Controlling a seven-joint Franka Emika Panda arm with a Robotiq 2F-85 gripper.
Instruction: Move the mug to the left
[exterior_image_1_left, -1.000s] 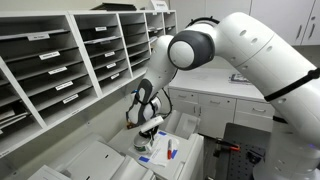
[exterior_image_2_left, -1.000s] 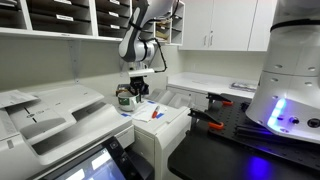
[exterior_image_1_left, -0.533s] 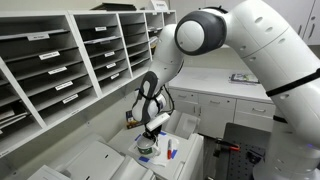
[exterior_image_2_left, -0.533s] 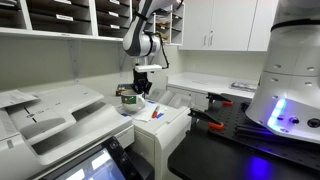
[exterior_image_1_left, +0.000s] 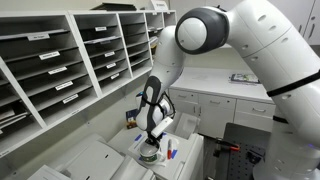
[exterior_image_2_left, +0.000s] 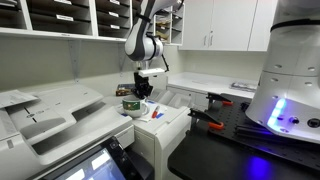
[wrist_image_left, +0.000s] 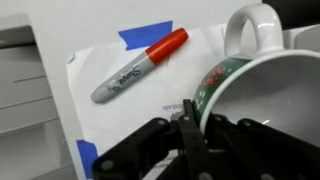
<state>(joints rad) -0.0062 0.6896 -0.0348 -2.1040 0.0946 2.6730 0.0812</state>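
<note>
The mug (wrist_image_left: 268, 88) is whitish with a green patterned band under its rim and a white handle at the top. It fills the right side of the wrist view. My gripper (wrist_image_left: 200, 128) is shut on the mug's rim, with one finger against its outer wall. In both exterior views the gripper (exterior_image_1_left: 152, 142) (exterior_image_2_left: 137, 94) points down over the mug (exterior_image_1_left: 150, 154) (exterior_image_2_left: 132, 105), which is at the white top of the office machine (exterior_image_2_left: 170, 128). I cannot tell whether the mug rests on the surface.
A grey marker with a red cap (wrist_image_left: 140, 64) lies on white paper beside blue tape (wrist_image_left: 146, 38), just right of the mug in the exterior views. Small red and blue items (exterior_image_2_left: 157, 113) lie nearby. Mail-sorter shelves (exterior_image_1_left: 60, 60) stand behind, and a counter with cabinets (exterior_image_1_left: 215, 100) to the side.
The arm has carried the mug lower and slightly to the right in both exterior views, closer to the red and blue items. The gripper has stayed shut on it.
</note>
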